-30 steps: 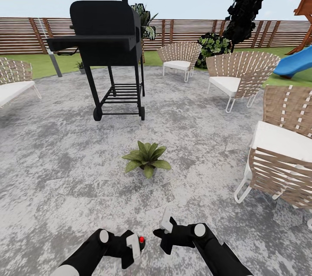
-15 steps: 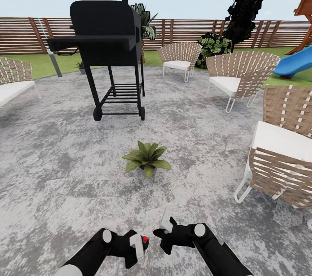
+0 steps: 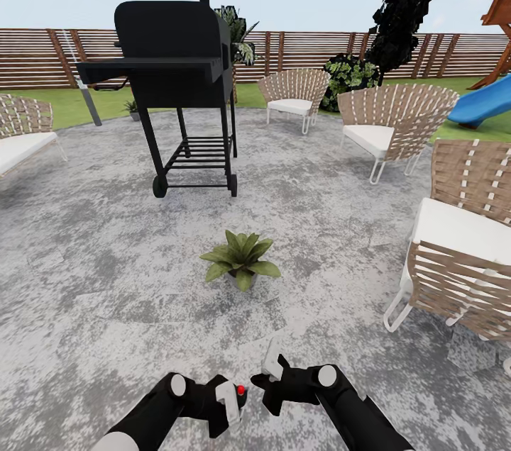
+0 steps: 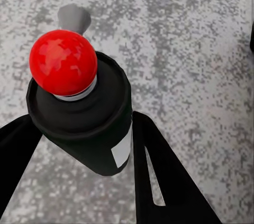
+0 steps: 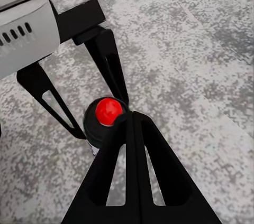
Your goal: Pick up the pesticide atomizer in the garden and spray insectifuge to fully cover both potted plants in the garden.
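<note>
While both arms sit low at the near edge of the head view, the scene ahead is the patio [image 3: 106,281], mottled grey paving, with lawn [image 3: 64,105] and a slatted fence [image 3: 312,50] behind it. Black grill [image 3: 174,75] stands left of centre on the paving. Woven chairs: nearest one [image 3: 461,252] at the right, one further back [image 3: 390,126], one by the fence [image 3: 293,94], one at the left edge [image 3: 21,132]. Blue slide [image 3: 486,100] far right.

One plant [image 3: 240,259] sits on the paving, centre, between grill and grippers, apart from both.

Left gripper [image 3: 228,403]: fingers closed on the atomizer [image 4: 90,113], one finger each side of the dark body, per the left wrist view. Bottle has a red ball on top, a pale nozzle past it and a white patch on the side. In the head view it sits upright in the gripper, red top up.

Right gripper [image 3: 266,374]: fingers look pressed together in the right wrist view, nothing between them. It's just beside the left gripper, tips near the atomizer's red top; can't tell if they touch.

No whitish specks seen on the plant.
</note>
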Tool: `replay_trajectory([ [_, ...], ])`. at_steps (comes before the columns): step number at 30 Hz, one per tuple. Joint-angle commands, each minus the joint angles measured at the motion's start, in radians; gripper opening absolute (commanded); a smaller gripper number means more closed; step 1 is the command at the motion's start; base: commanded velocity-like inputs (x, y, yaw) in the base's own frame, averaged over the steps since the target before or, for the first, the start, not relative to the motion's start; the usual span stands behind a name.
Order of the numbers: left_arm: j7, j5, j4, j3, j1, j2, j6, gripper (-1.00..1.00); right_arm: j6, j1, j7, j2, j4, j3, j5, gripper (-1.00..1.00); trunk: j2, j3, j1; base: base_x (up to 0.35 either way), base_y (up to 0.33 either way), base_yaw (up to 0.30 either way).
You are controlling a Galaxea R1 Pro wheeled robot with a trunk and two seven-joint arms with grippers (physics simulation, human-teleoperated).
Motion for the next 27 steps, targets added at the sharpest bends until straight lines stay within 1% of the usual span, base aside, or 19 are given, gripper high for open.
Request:
replay_trajectory([
  [1,-0.001,-0.01,-0.001,0.001,0.0,-0.003,-0.009,-1.0,0.003,0.0,0.004,0.0,-0.002,-0.001,0.004,-1.0,0.0,-0.001,0.0,0.0,0.0,0.0],
  [8,-0.001,-0.01,-0.001,0.001,0.0,-0.017,-0.008,-1.0,0.003,0.0,0.004,0.0,-0.001,-0.001,0.004,-1.0,0.0,-0.001,0.0,0.0,0.0,0.0],
  [16,-0.001,-0.01,-0.001,0.001,0.0,-0.017,-0.008,-1.0,0.003,0.0,0.004,0.0,-0.001,-0.001,0.004,-1.0,0.0,-0.001,0.0,0.0,0.0,0.0],
  [27,-0.001,-0.01,0.0,0.004,-0.014,-0.016,-0.009,-1.0,0.003,0.0,0.004,0.0,0.0,-0.001,0.004,-1.0,0.0,-0.001,0.0,0.0,0.0,0.0],
])
